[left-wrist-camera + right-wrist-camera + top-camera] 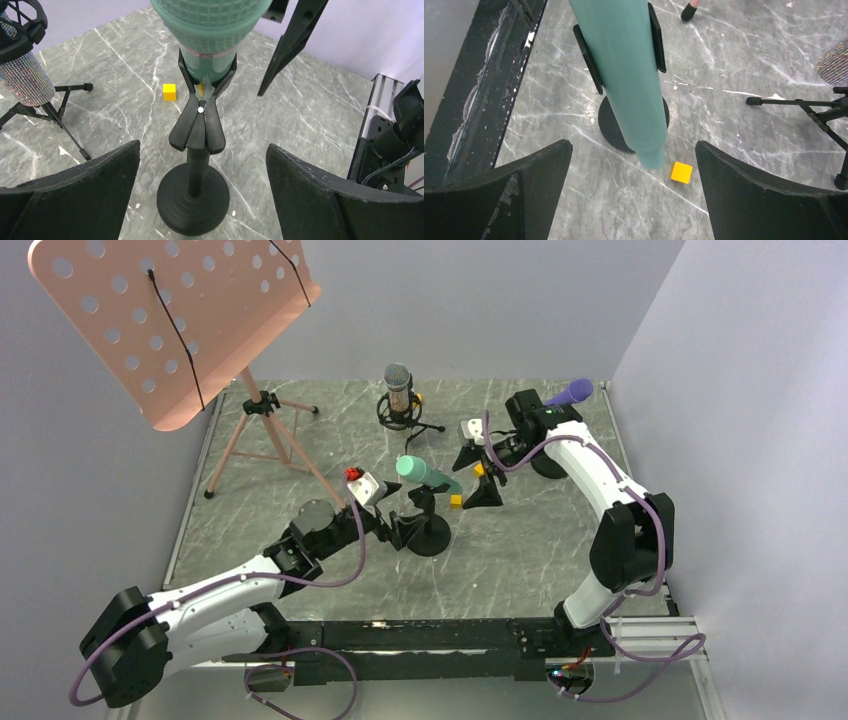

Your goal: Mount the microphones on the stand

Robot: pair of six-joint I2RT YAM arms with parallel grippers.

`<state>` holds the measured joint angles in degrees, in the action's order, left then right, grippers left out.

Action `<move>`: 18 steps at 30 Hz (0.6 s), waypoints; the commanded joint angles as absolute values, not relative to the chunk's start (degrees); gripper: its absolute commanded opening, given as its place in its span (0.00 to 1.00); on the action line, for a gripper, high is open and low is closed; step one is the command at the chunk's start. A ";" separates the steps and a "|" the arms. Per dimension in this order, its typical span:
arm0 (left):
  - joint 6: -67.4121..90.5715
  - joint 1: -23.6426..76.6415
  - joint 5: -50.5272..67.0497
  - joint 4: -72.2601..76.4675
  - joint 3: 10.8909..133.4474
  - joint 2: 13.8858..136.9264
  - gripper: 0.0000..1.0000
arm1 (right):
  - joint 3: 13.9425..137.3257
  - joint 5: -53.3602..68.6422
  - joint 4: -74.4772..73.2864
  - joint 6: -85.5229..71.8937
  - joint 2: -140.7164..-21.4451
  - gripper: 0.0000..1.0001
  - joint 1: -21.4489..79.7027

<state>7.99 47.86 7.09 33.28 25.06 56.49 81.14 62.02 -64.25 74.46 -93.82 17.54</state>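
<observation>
The mint green microphone (pixel 428 474) lies tilted in the clip of a black round-base stand (pixel 431 533). My left gripper (pixel 401 528) is open just left of the stand's post; in the left wrist view (pixel 202 167) the post and base (pixel 193 197) sit between its fingers without touching. My right gripper (pixel 478 478) is open at the microphone's tail end (pixel 650 155), apart from it. The glittery silver-pink microphone (pixel 399 390) stands in a tripod mount at the back. The purple microphone (pixel 571 392) shows behind the right arm; its support is hidden.
A pink perforated music stand (pixel 170 320) on a tripod fills the back left. A small yellow cube (pixel 456 501) lies by the round base, also seen in the right wrist view (pixel 681 172). A second cube (pixel 479 469) is near the right gripper. Walls close in at right and back.
</observation>
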 commanded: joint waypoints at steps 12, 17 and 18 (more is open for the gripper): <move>7.05 47.91 4.54 10.55 24.35 35.82 0.99 | 81.45 73.86 -53.65 65.68 -91.38 0.99 22.12; 9.12 47.90 3.27 7.56 22.54 32.32 0.99 | 81.75 72.40 -51.28 62.30 -91.96 0.86 25.41; 9.26 47.96 2.95 7.15 22.31 31.79 0.99 | 82.27 72.19 -51.81 62.14 -92.50 0.81 25.48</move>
<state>7.25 47.86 4.91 11.11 23.53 33.50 79.75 71.00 -55.02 65.60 -92.86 24.29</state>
